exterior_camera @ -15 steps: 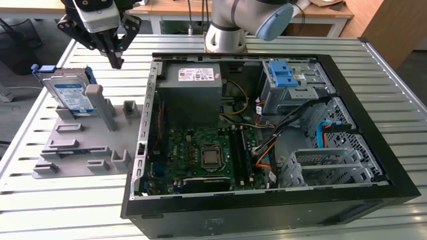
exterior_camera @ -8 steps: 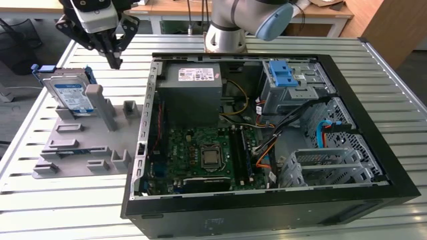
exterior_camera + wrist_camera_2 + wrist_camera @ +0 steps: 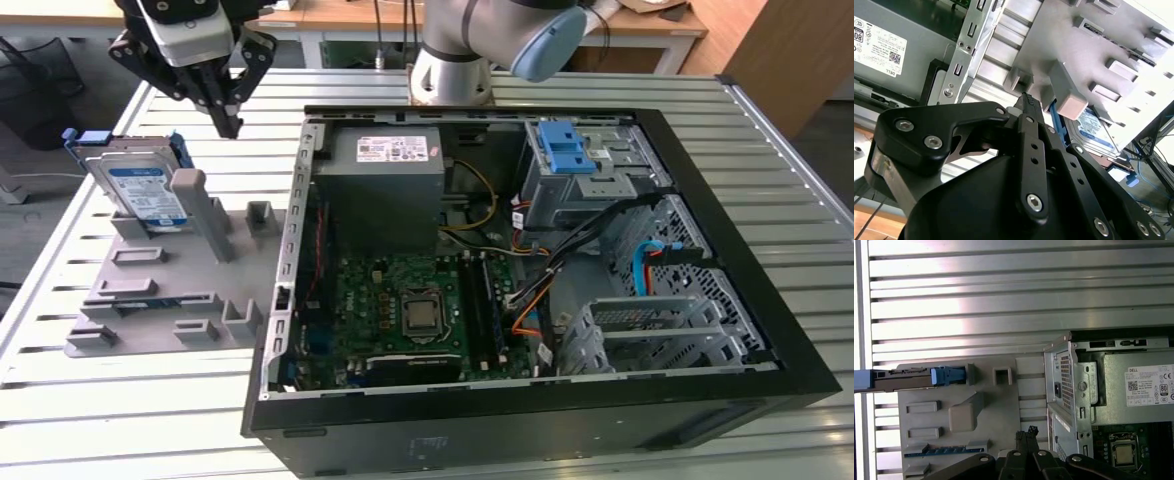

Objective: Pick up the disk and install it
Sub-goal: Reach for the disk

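Slatted metal table (image 3: 147, 425), grey holder plate (image 3: 180, 270): disk (image 3: 147, 192) stands on edge at the exterior view's left, likely rigid, dense and shock-sensitive (best gripped by its blue frame edges); gripper (image 3: 227, 122) hovers beside it, fingertips together, empty.

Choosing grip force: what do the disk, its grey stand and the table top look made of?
Silver-grey rectangular disk: bare metal with glossy paper label, in a blue plastic carrier. Grey slotted stand: matte, moulded-looking, probably plastic. Ribbed silver table top: likely aluminium, brushed sheen.
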